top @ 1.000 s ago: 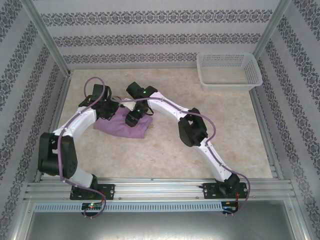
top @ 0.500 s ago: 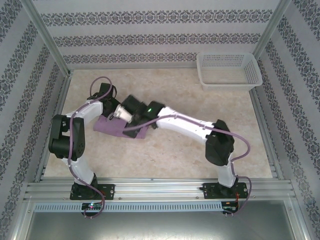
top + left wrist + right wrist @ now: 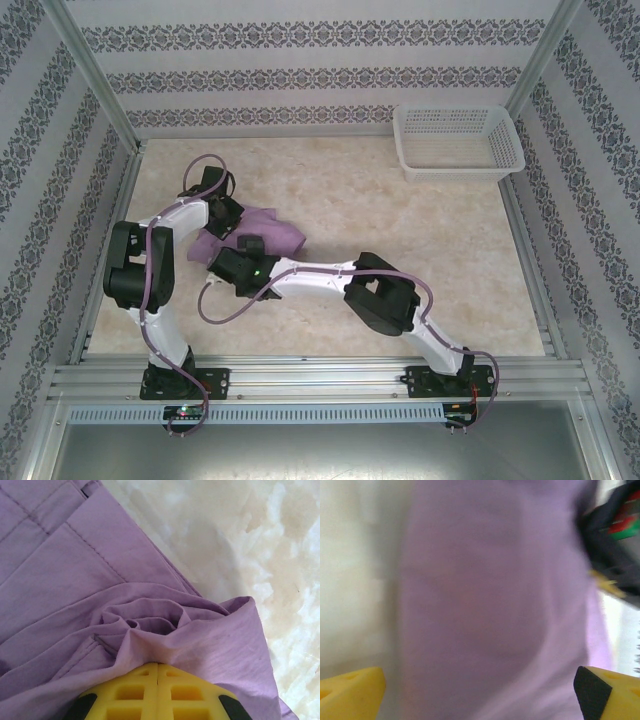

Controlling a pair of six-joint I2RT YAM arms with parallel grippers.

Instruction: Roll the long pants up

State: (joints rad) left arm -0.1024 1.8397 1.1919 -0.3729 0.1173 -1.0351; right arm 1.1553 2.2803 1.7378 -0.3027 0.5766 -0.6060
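Lilac long pants (image 3: 278, 233) bunched compact at 9 o'clock of bench (image 3: 420, 270). Folded, roll barely begun imo. Left hand (image 3: 157, 672) clamped on fabric fold, right hand (image 3: 479, 687) spread wide, holding nothing.

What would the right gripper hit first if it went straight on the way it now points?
Most likely the long pants. In the blurred right wrist view, the purple cloth lies straight ahead of the open right gripper. How far off it is cannot be judged.
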